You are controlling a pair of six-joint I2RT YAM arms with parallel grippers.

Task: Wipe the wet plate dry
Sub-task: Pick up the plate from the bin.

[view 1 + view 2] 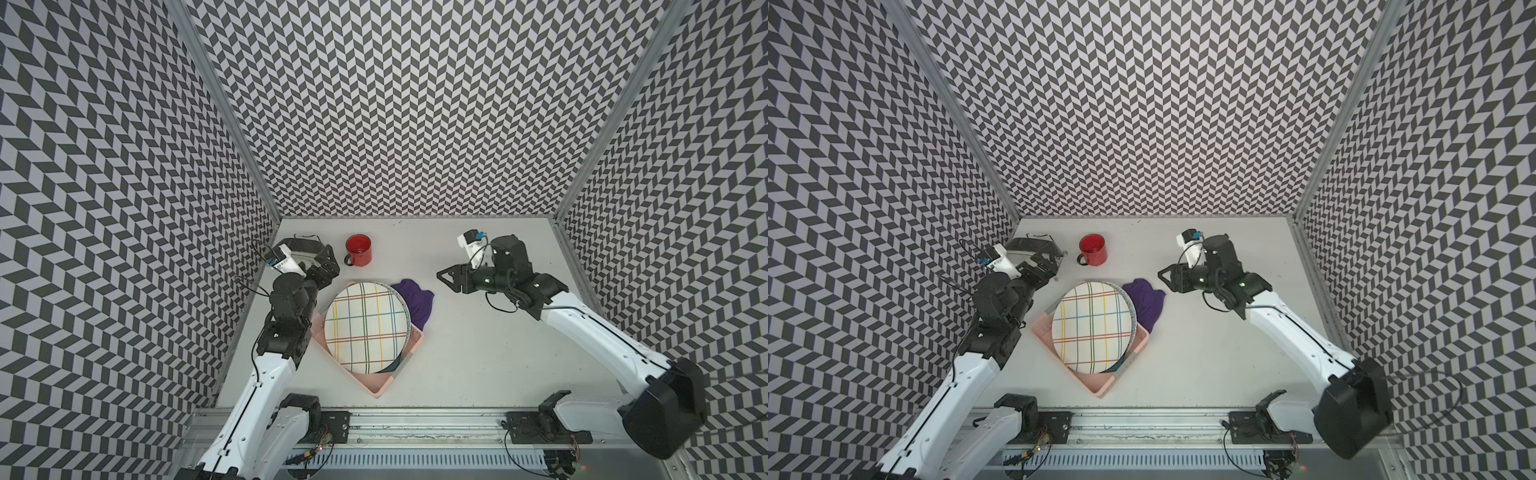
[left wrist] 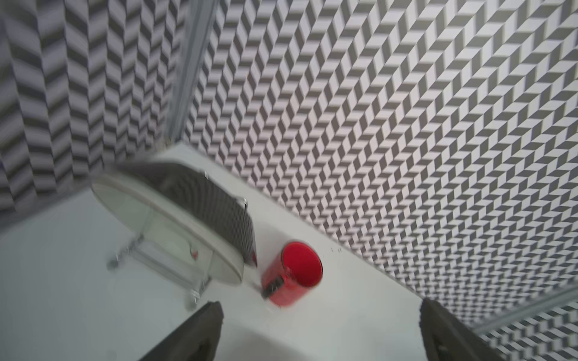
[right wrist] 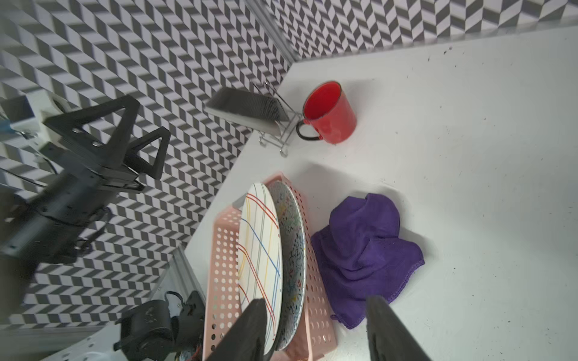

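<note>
A white plate with coloured plaid lines (image 1: 365,328) (image 1: 1092,328) (image 3: 259,237) leans on edge in a pink perforated basket (image 1: 376,388) (image 3: 225,250). Behind it leans a speckled plate (image 3: 291,237). I cannot tell which plate is wet. A crumpled purple cloth (image 1: 417,303) (image 1: 1148,305) (image 3: 362,250) lies on the table just right of the basket. My right gripper (image 1: 446,277) (image 3: 316,331) hangs in the air right of the cloth, pointing at it, jaws apart and empty. My left gripper (image 1: 326,258) (image 2: 319,337) is open and empty at the back left.
A red mug (image 1: 359,249) (image 2: 297,272) (image 3: 331,115) stands at the back. Left of it a wire rack (image 1: 301,247) (image 3: 247,112) holds a pale plate (image 2: 169,218), close under my left gripper. Patterned walls enclose the white table on three sides.
</note>
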